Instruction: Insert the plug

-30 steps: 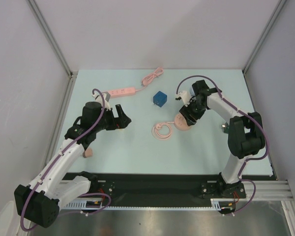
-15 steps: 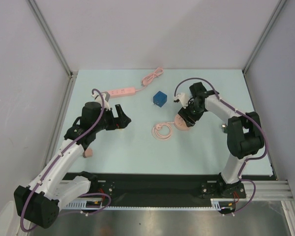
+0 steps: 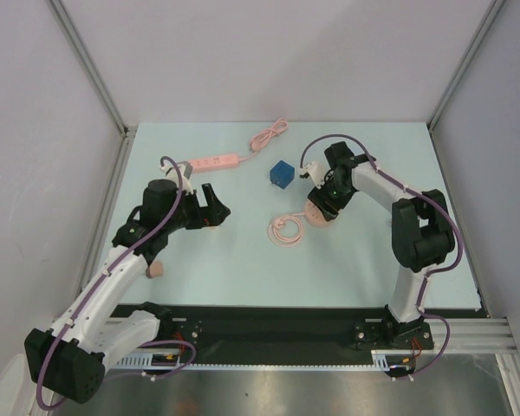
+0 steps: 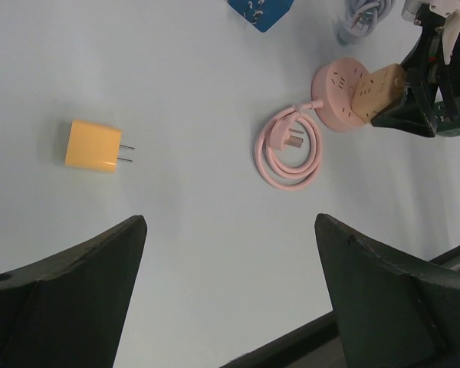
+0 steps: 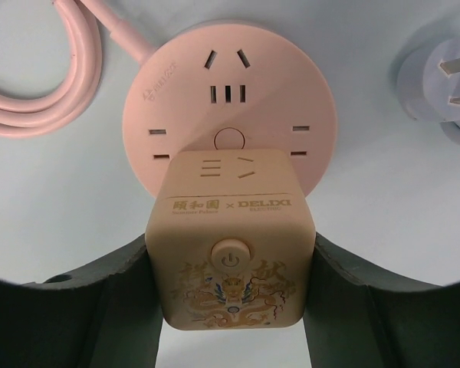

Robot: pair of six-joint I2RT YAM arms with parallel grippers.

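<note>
My right gripper [image 3: 327, 201] is shut on a beige cube plug adapter [image 5: 231, 253] with a dragon print and a power button. It holds the cube at the near edge of a round pink socket [image 5: 228, 107], also seen in the top view [image 3: 319, 217]. The cube's prongs are hidden, so I cannot tell whether they are in the slots. The socket's pink cable [image 3: 284, 230] lies coiled to its left. My left gripper [image 3: 213, 206] is open and empty above the table; in its wrist view [image 4: 228, 222] an orange charger [image 4: 94, 146] lies ahead on the left.
A blue cube [image 3: 282, 173] sits behind the socket. A pink power strip [image 3: 212, 162] and its cable [image 3: 269, 136] lie at the back. A small pink block [image 3: 156, 270] lies near the left arm. A pale plug [image 5: 441, 80] lies right of the socket.
My right gripper has moved slightly left and away with the beige cube, closer over the round socket. The left arm has barely moved.
</note>
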